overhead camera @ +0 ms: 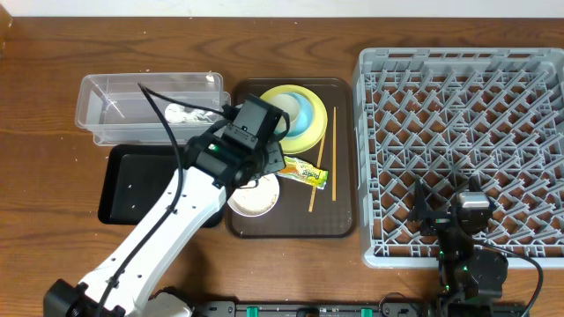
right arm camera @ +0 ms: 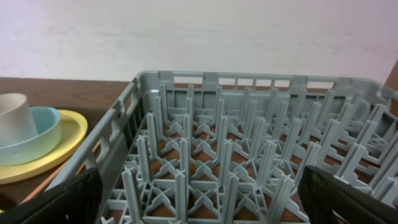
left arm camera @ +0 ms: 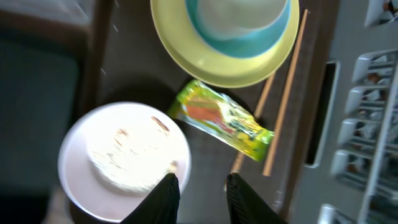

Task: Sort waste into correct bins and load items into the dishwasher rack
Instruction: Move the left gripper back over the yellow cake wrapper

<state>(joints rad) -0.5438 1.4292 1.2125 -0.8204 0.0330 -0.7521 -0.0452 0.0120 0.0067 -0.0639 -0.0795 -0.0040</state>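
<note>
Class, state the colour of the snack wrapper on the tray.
The snack wrapper is yellow-green with orange; clearest in the left wrist view.

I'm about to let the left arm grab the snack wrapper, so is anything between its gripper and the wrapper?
Nothing visible. The left gripper is only partly open with only bare serving tray between it and the snack wrapper. The white bowl sits to one side, the chopsticks along the wrapper's other side.

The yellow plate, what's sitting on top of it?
A light blue bowl sits on the yellow plate, with a small white cup standing inside it. The bowl hides the plate's middle, and whether the cup holds anything cannot be seen.
</note>
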